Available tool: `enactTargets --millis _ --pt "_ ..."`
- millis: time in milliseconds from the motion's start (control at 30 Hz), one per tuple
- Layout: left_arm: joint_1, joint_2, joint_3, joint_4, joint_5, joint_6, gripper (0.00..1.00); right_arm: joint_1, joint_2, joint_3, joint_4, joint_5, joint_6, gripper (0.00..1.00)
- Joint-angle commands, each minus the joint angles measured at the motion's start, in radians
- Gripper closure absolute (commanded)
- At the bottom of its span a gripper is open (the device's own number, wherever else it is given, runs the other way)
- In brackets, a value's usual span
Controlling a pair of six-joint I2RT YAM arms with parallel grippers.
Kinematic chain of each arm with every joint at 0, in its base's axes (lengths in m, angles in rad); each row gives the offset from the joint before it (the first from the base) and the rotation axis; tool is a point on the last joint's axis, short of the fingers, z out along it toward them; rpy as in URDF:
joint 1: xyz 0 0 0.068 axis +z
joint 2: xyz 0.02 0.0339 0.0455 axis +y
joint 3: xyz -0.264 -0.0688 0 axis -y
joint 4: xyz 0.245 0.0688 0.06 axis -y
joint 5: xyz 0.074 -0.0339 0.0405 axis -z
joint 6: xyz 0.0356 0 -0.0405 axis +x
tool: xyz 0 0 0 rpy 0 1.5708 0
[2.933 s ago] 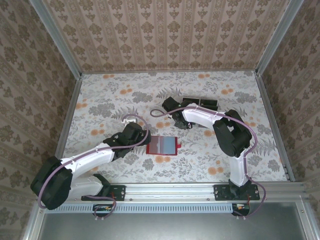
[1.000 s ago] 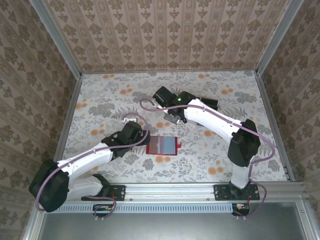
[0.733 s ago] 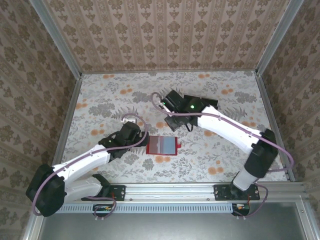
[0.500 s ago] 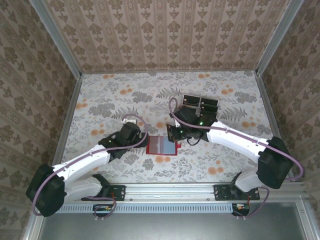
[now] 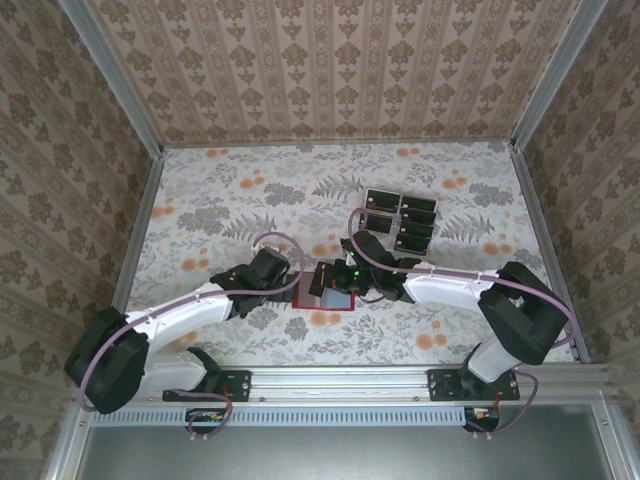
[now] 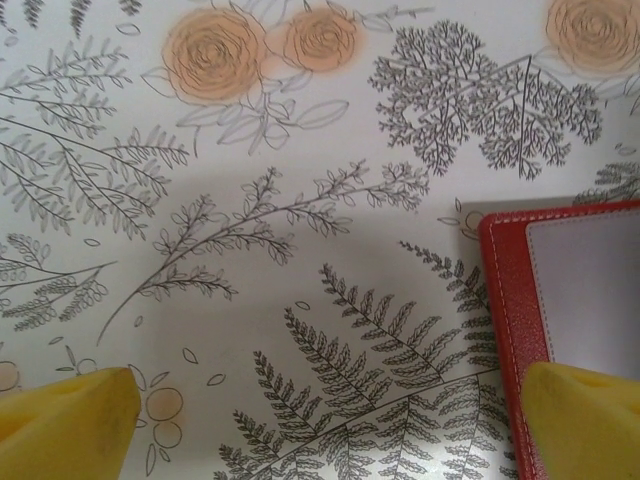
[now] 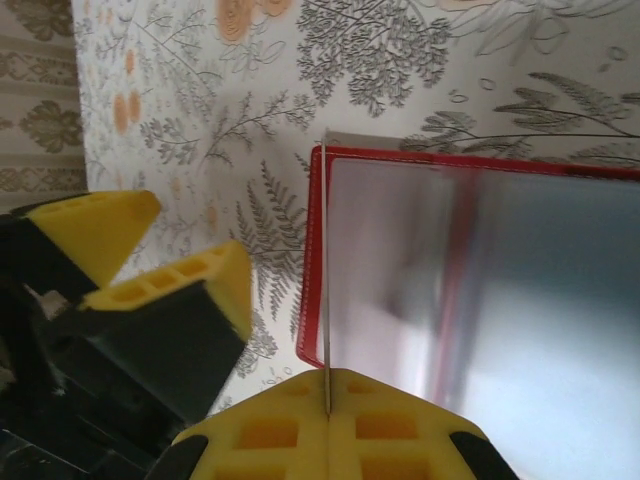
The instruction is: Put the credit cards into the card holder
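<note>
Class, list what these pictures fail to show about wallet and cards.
Card holder pockets: blurred in right wrist view; right claw covers them from above.
Held card: edge-on in right wrist view; face too small to read from above.
Spare cards: too small to count, top view.
Card holder's remainder: cut off at left wrist view's right edge.

Bright, even diffuse light; soft shadows under both arms on the counter. Right wrist: glare and blur smear the card holder window. Left wrist: sharp, faint broad shadow mid-frame.
</note>
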Motion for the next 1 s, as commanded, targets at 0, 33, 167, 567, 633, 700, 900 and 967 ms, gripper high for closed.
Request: enactTargets --millis 0,33,167,567,633,700,900,967 --pt "-0.011 0.025 0.042 -0.009 -0.012 0.025 0.00 -0.001 0.022 -0.019 0.091 -0.036 0.032 1.00" --pt "-0.011 0.031 0.048 -0.009 -0.012 0.027 0.00 -0.004 0.020 -0.025 0.091 -0.035 0.028 1.00" --pt "-0.023 0.049 0.064 -0.006 -0.012 0.033 0.00 -0.022 -0.010 -0.072 0.116 -0.042 0.010 1.00" --pt "-0.060 0.076 0.103 0.004 -0.004 0.051 0.00 -0.086 -0.085 -0.158 0.079 -0.096 -0.082 1.00" --pt "-0.063 0.093 0.109 0.006 -0.002 0.049 0.00 -0.098 -0.067 -0.154 0.082 -0.113 -0.092 1.00" --pt "-0.064 0.114 0.113 0.011 0.004 0.045 0.00 -0.111 -0.047 -0.152 0.089 -0.129 -0.102 1.00" --pt "-0.064 0.161 0.112 0.023 0.006 0.031 0.00 -0.145 0.003 -0.160 0.085 -0.158 -0.133 1.00" --pt "-0.065 0.168 0.117 0.023 0.006 0.030 0.00 -0.151 0.007 -0.165 0.081 -0.159 -0.139 1.00"
